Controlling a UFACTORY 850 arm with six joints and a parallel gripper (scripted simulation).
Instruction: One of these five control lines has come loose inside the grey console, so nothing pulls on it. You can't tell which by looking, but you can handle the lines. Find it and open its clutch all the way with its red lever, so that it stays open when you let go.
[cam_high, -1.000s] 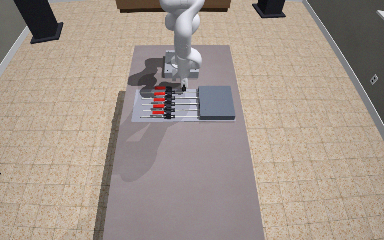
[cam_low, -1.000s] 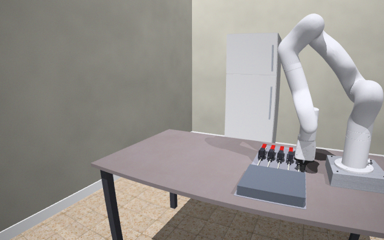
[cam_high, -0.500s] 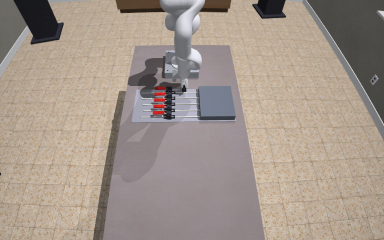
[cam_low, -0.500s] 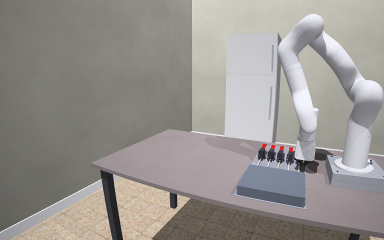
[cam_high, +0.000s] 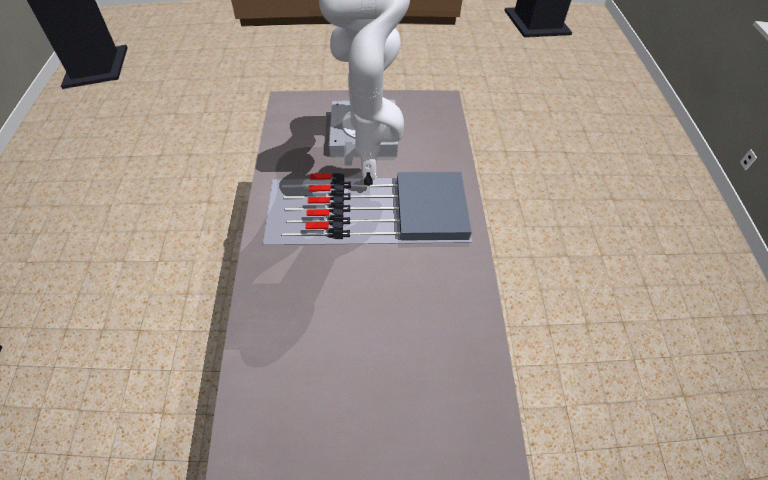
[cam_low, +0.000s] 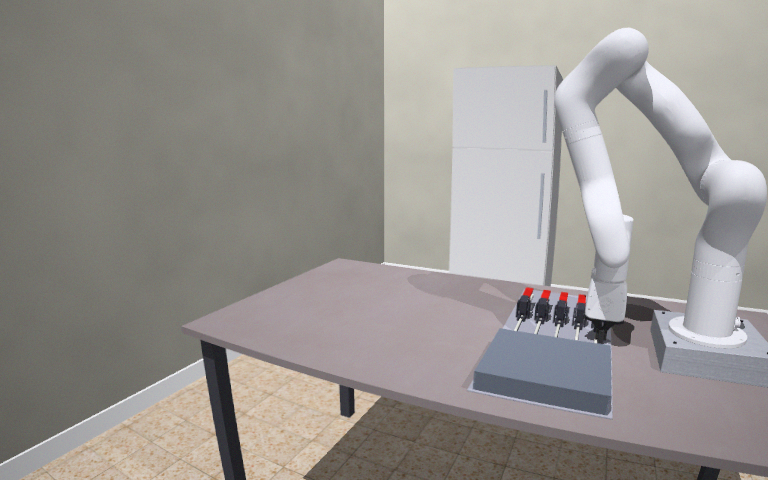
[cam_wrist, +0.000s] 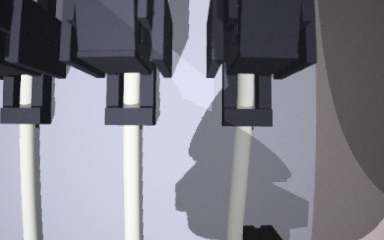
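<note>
Five control lines lay side by side on a pale plate on the desk, all running parallel to the desk's short edges from the grey console out through a row of black clutches, each with a red lever lying beyond it. The whole set sat in the half of the desk nearer the arm's base, which was at a short edge.

The pincer was clenched tight with nothing between its fingers. It hung low over the line nearest the base, on the stretch between that line's clutch and the console. From the wrist view that line ran up the picture at a slight slant into its clutch body, its lower end just left of the dark fingertip showing at the bottom edge; two neighbouring lines lay to the side.

Whether the tips were touching the line or just above it could not be told. With the fingers shut, the likely test was a sideways nudge across the line's long axis, toward or away from its neighbours, to feel whether it gave. The lever on this line looked to be down; reaching it would mean travelling along the line, away from the console and past the clutch.
</note>
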